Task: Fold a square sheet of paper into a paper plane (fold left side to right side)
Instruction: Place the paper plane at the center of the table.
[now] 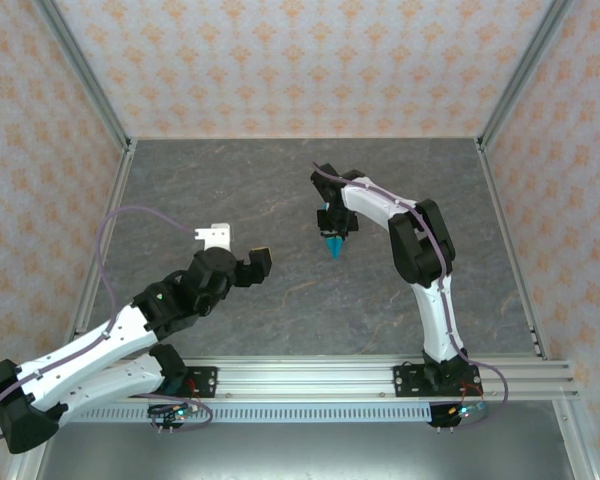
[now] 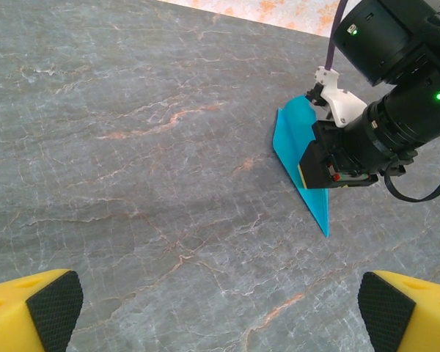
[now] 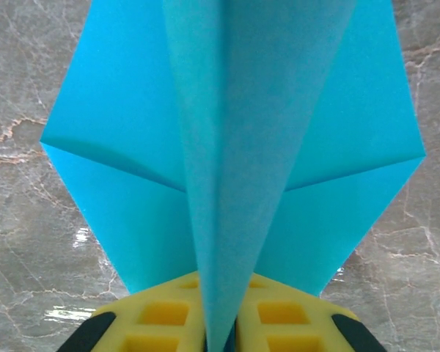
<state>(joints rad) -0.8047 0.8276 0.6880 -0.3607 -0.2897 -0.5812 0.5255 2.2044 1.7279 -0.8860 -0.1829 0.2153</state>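
The square sheet of paper stands folded into a cyan-blue paper plane (image 1: 332,246), a pointed dart with a centre crease, near the middle of the table. In the left wrist view the paper plane (image 2: 295,139) lies on the tabletop with its tip towards the bottom of the picture. My right gripper (image 1: 332,230) comes from above, and its yellow fingers (image 3: 158,319) are shut on the plane's centre fold (image 3: 235,147), with the wings spread to both sides. My left gripper (image 1: 242,256) hovers to the left of the plane, open and holding nothing, its black pads (image 2: 55,308) far apart.
The grey marbled table (image 1: 230,190) is bounded by patterned walls with metal posts. An aluminium rail (image 1: 310,380) with the arm bases runs along the near edge. The right arm's black wrist (image 2: 396,110) sits right above the plane.
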